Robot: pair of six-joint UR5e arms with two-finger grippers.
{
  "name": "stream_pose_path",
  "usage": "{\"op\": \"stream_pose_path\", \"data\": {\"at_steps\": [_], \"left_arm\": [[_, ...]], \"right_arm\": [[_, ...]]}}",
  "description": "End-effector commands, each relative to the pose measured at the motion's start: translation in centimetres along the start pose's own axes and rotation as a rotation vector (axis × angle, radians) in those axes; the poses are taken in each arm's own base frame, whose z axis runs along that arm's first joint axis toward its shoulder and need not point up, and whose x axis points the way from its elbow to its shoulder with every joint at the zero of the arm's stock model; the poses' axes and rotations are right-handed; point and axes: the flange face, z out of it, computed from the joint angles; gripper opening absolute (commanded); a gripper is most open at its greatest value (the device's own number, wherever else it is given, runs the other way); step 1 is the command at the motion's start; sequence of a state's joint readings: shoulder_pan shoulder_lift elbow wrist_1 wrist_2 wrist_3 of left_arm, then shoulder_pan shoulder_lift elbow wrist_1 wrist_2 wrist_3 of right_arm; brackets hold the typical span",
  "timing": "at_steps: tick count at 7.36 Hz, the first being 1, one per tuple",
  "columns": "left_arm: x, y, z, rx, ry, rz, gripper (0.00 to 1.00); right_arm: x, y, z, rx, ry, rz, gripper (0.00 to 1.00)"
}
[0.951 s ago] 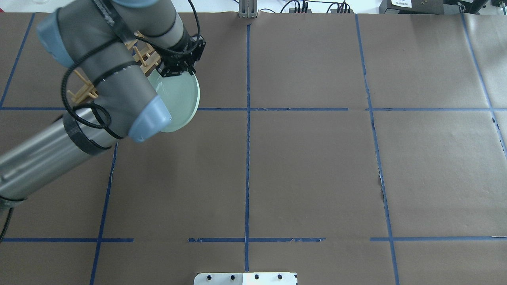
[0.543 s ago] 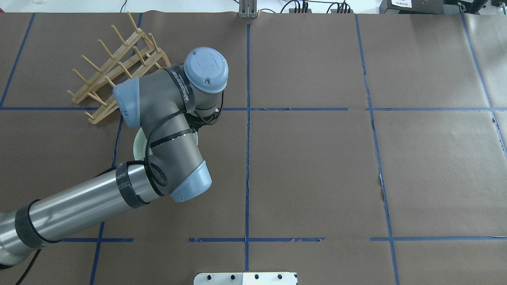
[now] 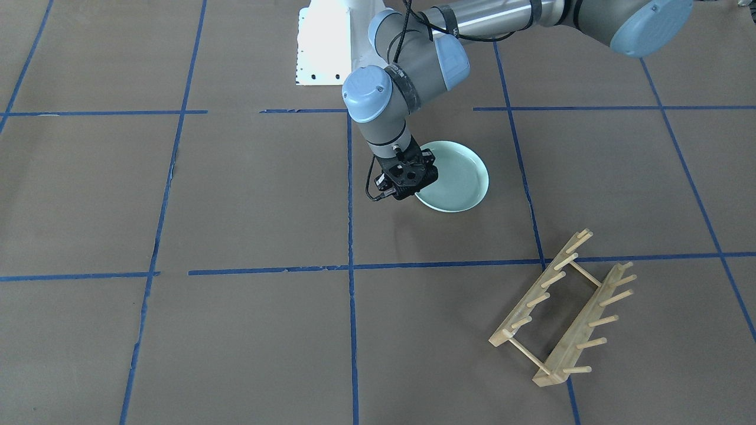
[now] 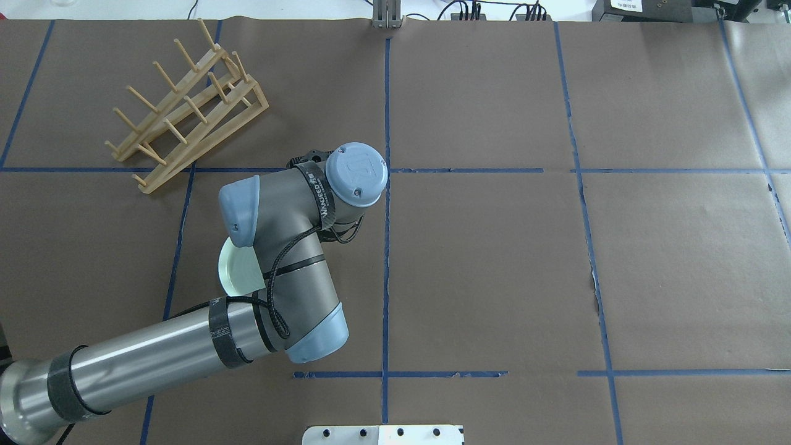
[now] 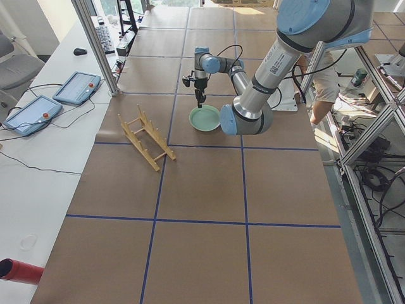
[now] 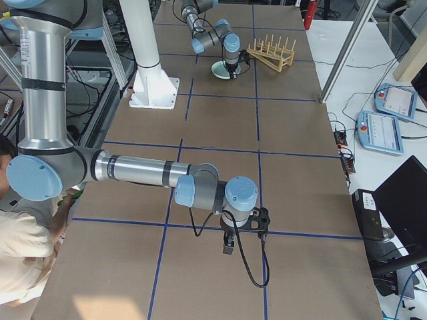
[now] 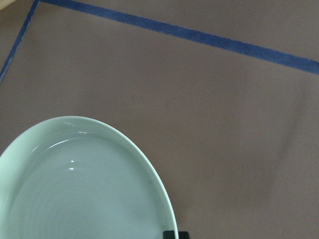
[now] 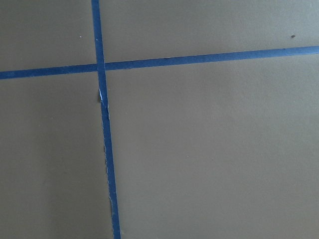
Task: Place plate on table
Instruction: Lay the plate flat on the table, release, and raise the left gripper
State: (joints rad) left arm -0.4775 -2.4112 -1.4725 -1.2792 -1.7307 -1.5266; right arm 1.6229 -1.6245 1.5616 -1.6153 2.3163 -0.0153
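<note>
The pale mint-green plate (image 3: 458, 180) lies level, low over or on the brown table (image 3: 236, 195); I cannot tell whether it touches. My left gripper (image 3: 413, 188) points down at the plate's rim on the side toward the middle of the table and is shut on it. The left wrist view shows the plate (image 7: 75, 189) at lower left with a dark fingertip (image 7: 172, 234) at its edge. In the overhead view my left arm hides most of the plate (image 4: 238, 272). My right gripper (image 6: 227, 248) shows in the exterior right view, low over the table; I cannot tell whether it is open.
The light wooden peg rack (image 3: 561, 310) stands empty on the far side of the plate from the robot, apart from it; it also shows in the overhead view (image 4: 185, 105). The white robot base (image 3: 322, 44) is at the table's near edge.
My left arm has carried the plate away from the rack toward the robot and lowered it. The plate has gone from tilted to level. The rack now stands uncovered.
</note>
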Motion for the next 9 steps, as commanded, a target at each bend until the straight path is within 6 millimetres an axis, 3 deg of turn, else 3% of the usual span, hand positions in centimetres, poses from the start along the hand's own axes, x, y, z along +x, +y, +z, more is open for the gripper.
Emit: {"op": "stream_pose_path", "data": {"at_steps": [1,2,3,4,5,7,8,9], "left_arm": [[0.0,0.4,-0.3,0.002,0.054,0.014,1.00],[-1.1,-0.9,-2.8,0.018,0.136,0.008,1.00],[-4.1,-4.4,-6.2,0.049,0.228,0.085,1.00],[-7.8,-7.5,-7.1,0.063,0.254,0.158,1.00],[-11.8,-13.5,-8.6,0.072,0.297,0.229,1.00],[-23.6,-24.6,-8.8,0.048,0.315,0.419,1.00],[-31.2,-28.9,-7.3,0.040,0.306,0.536,1.00],[-40.1,-32.2,-5.0,0.033,0.287,0.647,1.00]], "right_arm": [[0.0,0.0,0.0,0.000,0.000,0.000,1.00],[0.0,0.0,0.0,0.000,0.000,0.000,1.00],[0.0,0.0,0.0,0.000,0.000,0.000,1.00],[0.0,0.0,0.0,0.000,0.000,0.000,1.00],[0.0,0.0,0.0,0.000,0.000,0.000,1.00],[0.0,0.0,0.0,0.000,0.000,0.000,1.00],[0.1,0.0,0.1,-0.001,0.000,0.001,1.00],[0.1,0.0,0.1,-0.001,0.000,0.001,1.00]]}}
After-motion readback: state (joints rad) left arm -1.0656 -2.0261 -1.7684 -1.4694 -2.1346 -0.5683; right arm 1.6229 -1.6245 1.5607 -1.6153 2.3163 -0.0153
